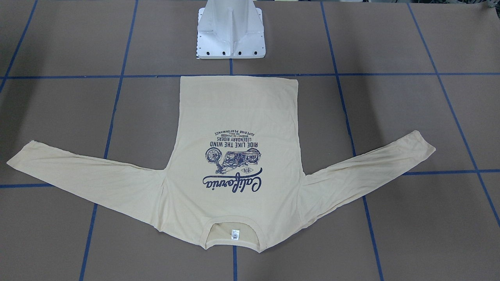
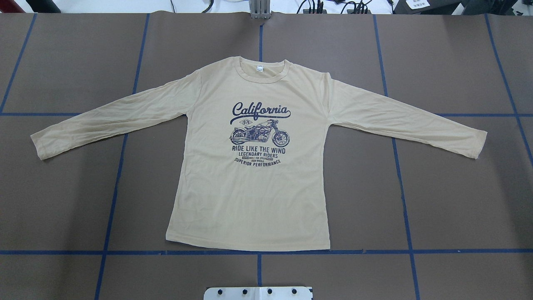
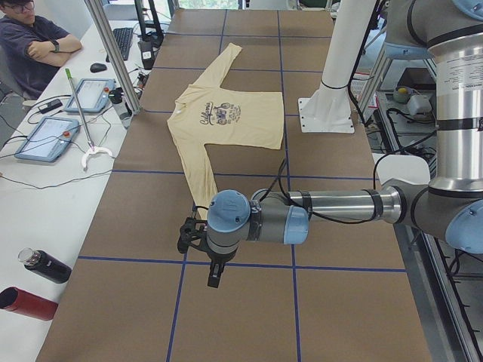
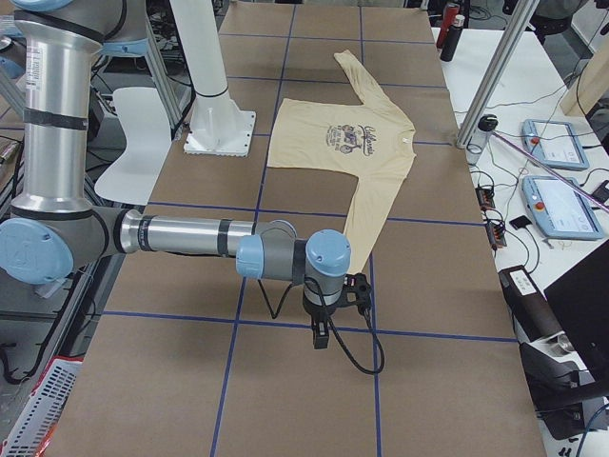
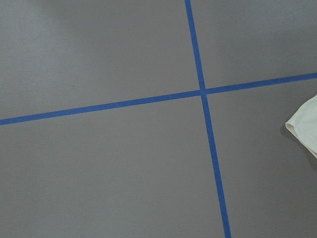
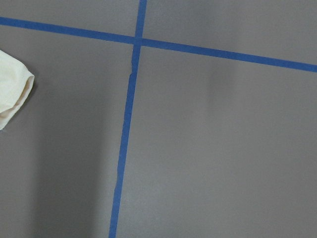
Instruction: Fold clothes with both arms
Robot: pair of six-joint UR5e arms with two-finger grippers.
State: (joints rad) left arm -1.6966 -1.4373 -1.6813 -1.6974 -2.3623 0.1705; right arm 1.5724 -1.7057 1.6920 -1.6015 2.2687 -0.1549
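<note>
The clothes are one cream-yellow long-sleeved T-shirt [image 2: 254, 200], lying flat and print-up on the brown table with both sleeves spread out to the sides. In the front-facing view the T-shirt [image 1: 234, 113] has its collar at the bottom. Neither arm shows in the overhead or front-facing view. In the exterior left view my left gripper [image 3: 214, 280] points down above the table, just past the near sleeve's cuff [image 3: 200, 205]. In the exterior right view my right gripper [image 4: 320, 341] hangs likewise beyond the other cuff [image 4: 357, 265]. Whether either gripper is open or shut I cannot tell. Each wrist view catches only a cuff tip [image 5: 304, 130] [image 6: 12, 91].
The white pedestal base [image 1: 231, 35] stands just behind the shirt's hem. Blue tape lines [image 2: 258, 252] grid the table. A side bench holds pendants [image 3: 45, 137] and bottles [image 3: 45, 265], with a seated person [image 3: 38, 45] behind it.
</note>
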